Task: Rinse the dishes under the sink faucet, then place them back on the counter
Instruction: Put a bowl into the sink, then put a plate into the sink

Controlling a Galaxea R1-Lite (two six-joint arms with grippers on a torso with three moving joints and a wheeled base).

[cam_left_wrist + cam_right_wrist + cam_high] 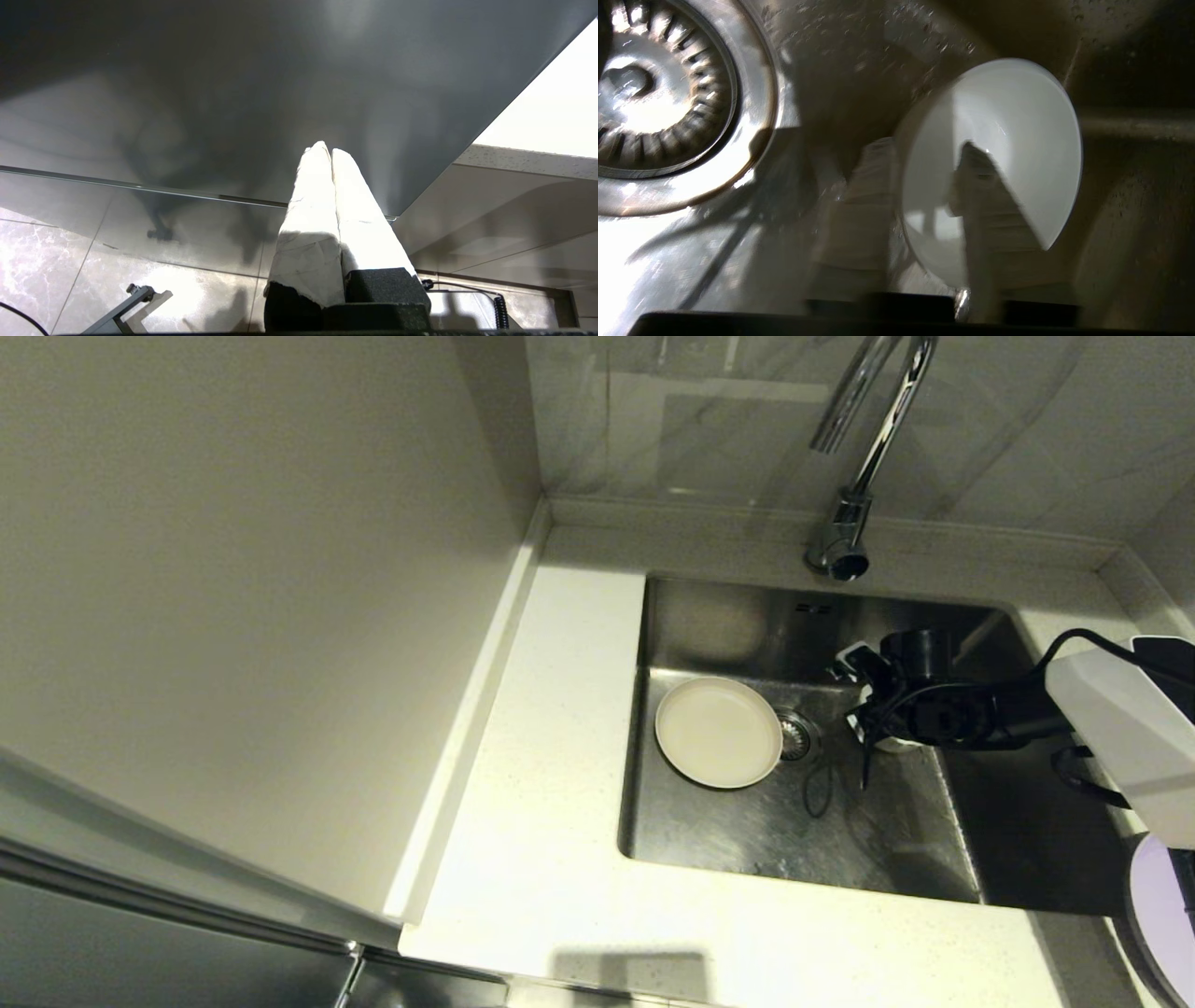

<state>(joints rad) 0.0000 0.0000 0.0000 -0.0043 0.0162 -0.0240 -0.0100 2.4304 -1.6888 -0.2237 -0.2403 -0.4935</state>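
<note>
The cream plate (719, 732) lies flat in the steel sink (747, 840), left of the drain strainer (795, 735). Right of the drain, my right gripper (854, 695) reaches down into the basin over the white bowl (896, 745), which is mostly hidden beneath it. In the right wrist view the right gripper (924, 147) is open and straddles the rim of the bowl (1017, 130), one finger inside, one outside. The lilac plate (1162, 905) sits on the counter at the far right edge. The left gripper (327, 149) is shut and empty, parked below counter height.
The chrome faucet (873, 448) rises behind the sink, its spout over the basin's back. No water stream shows. The pale counter (541, 803) spreads left of and in front of the sink, up to a wall. The strainer (644, 93) lies close to the bowl.
</note>
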